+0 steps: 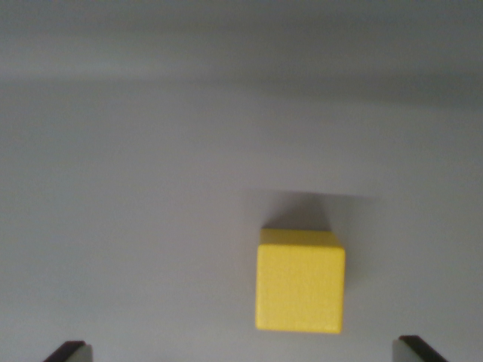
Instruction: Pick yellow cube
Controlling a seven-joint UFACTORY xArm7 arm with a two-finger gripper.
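The yellow cube (300,283) rests on a plain grey surface, in the lower middle of the wrist view and a little toward the wrist view's right. Only the dark tips of my two fingers show, one in the bottom left corner (69,351) and one in the bottom right (417,349). They stand far apart, so my gripper (243,351) is open with nothing held. The cube sits just above the line between the fingertips, closer to the right finger, and touches neither.
The grey surface (151,188) fills the whole view. A darker band runs across the top of the picture. The cube casts a soft shadow just beyond its far edge.
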